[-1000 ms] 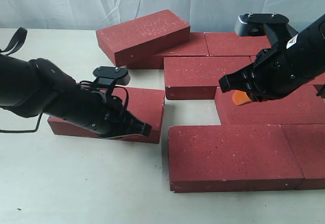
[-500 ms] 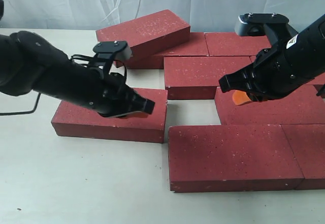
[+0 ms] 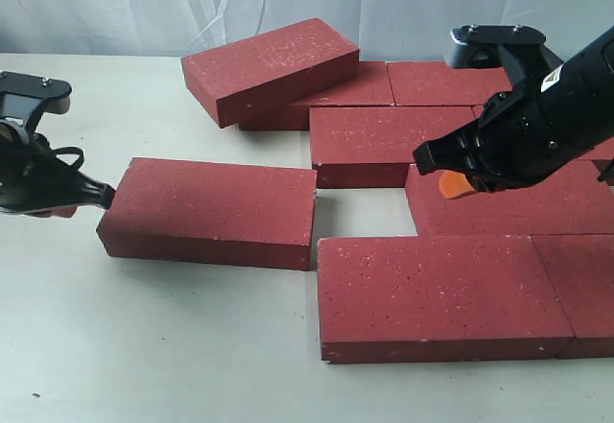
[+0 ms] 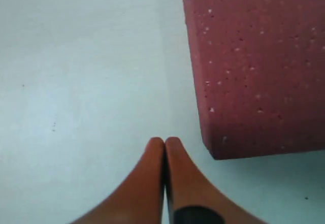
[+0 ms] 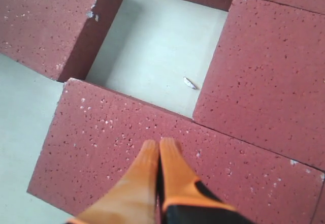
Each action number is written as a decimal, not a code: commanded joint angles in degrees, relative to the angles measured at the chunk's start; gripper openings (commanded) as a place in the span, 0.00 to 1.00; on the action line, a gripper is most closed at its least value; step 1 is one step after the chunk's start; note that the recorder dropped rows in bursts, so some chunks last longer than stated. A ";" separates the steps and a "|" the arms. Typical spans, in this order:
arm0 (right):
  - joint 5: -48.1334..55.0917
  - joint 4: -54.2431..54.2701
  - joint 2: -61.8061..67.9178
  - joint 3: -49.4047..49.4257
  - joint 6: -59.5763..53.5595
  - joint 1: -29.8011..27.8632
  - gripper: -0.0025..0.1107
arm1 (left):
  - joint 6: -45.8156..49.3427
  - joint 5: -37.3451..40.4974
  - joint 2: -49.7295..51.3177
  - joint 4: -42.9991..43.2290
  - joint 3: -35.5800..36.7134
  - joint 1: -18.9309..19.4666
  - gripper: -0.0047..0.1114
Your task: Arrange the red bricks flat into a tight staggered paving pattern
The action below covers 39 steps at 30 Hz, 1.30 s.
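Left gripper (image 3: 99,196): drawn back off the loose brick (image 3: 216,210), pinched closed at its outer end.
Paving: that brick lies flat beside the gap (image 3: 360,214), ready for a push.
Right gripper (image 3: 457,185): closed, unmoved above the laid bricks (image 3: 441,293).

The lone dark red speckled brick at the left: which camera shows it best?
The exterior view: the dark red speckled brick shows whole, lying flat. The left wrist view catches only one corner; in the right wrist view I cannot tell it apart.
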 commanded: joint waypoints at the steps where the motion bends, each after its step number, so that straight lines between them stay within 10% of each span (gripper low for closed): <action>1: -0.31 -0.02 -0.52 -0.26 -0.25 -0.02 0.02 | -2.19 -6.06 1.36 1.96 2.33 0.37 0.04; 27: -0.49 -0.02 -0.52 -0.26 -0.25 -0.02 0.02 | 1.23 -6.13 6.99 -7.46 2.50 -6.47 0.04; 39: -0.16 0.15 -0.52 -0.26 -0.25 -0.02 0.02 | -4.38 -6.23 6.99 5.90 2.50 -4.99 0.04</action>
